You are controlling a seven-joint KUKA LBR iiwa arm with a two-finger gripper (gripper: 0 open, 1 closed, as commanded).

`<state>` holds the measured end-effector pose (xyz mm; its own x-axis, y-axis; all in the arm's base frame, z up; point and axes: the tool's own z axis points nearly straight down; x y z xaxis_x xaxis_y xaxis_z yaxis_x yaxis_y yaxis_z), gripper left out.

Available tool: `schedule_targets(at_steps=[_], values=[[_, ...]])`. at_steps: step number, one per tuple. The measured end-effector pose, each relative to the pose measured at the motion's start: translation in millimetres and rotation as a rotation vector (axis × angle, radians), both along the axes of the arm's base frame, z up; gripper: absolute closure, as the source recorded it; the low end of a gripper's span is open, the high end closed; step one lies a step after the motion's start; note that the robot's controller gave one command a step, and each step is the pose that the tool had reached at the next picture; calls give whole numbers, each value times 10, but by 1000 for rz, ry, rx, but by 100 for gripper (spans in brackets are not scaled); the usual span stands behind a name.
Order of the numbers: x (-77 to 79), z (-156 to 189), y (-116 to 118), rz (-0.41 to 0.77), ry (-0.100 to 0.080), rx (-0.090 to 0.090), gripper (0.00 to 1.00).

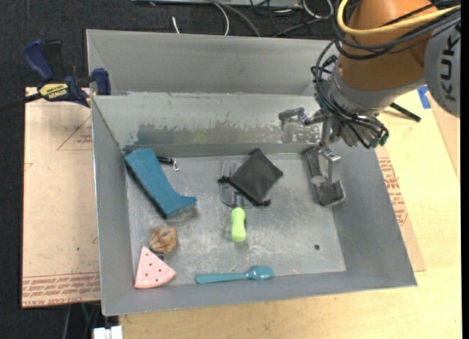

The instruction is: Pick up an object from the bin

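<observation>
My gripper hangs low at the right side of the bin, close above a dark grey-black block-like thing near the right wall. Nothing shows in it. The next nearest loose thing is a black folded pouch-like piece, about a hand's width to the gripper's left in the middle of the bin. Just below that piece lies a small tool with a lime-green handle, its metal end tucked against the black piece.
A teal-blue wedge block lies at the left. Below it are a brown knobbly lump and a pink speckled triangle. A teal spoon lies along the front wall. The arm's orange cover and cables hang over the back right corner.
</observation>
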<state>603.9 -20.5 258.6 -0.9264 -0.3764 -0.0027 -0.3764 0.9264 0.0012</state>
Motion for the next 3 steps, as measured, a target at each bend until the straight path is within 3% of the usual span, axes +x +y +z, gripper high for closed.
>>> schedule_targets(at_steps=[1, 2, 3], values=[[75, -214, 135, 15, -8, 1, 0], [91, -240, 170, 79, 0, 1, 0], [164, -488, 322, 227, -5, 2, 0]])
